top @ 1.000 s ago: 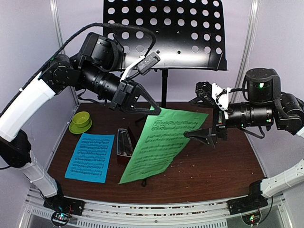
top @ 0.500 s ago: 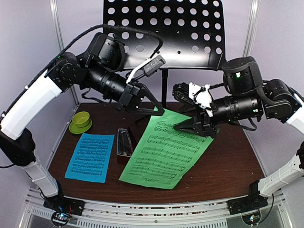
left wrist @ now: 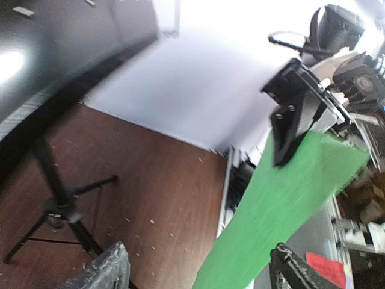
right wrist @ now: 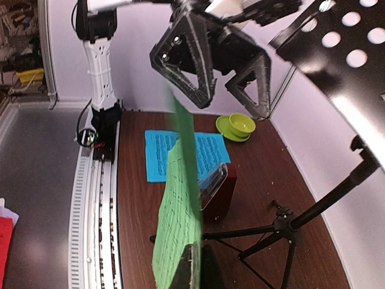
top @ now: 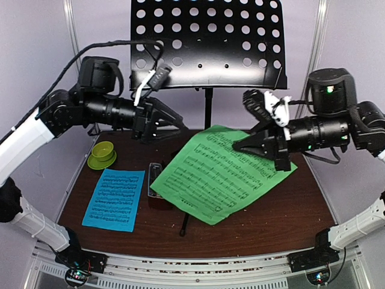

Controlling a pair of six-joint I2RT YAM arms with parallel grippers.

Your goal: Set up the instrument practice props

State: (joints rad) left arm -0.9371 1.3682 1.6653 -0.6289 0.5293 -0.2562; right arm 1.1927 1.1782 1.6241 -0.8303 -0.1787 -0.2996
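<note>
top external: slotted pale rail [top: 192,263] runs along the near edge, with both arm bases on it. behind it is the table [top: 289,211], dark reddish-brown wood grain with pale specks scattered on it. blue sheet of music [top: 114,198] lies flat at near left. just right of it is the metronome [top: 157,188], reddish-brown with a clear cover, standing upright, its right part hidden under the green sheet's edge. a black tripod leg [top: 185,224] pokes out from under that sheet toward the near side.

green sheet of music [top: 222,174] is mid-table, raised and tilted, print up. right gripper [top: 237,146] comes in from the right with its fingers pinched closed on the sheet's far part. can't tell if the sheet's near corner touches the table. lime-green bowl [top: 102,154] sits on its saucer at mid left.

left gripper [top: 175,127] hangs above the far left of the table, fingers spread wide, holding nothing, apart from the green sheet. left wrist view agrees: both finger pads are wide apart with the sheet beyond them.

music stand [top: 210,42] is at the far middle, its black hole-punched desk up high, nothing on it, pole going down behind the sheet. walls [top: 36,48] are plain pale lilac, with metal frame posts at the back corners.
</note>
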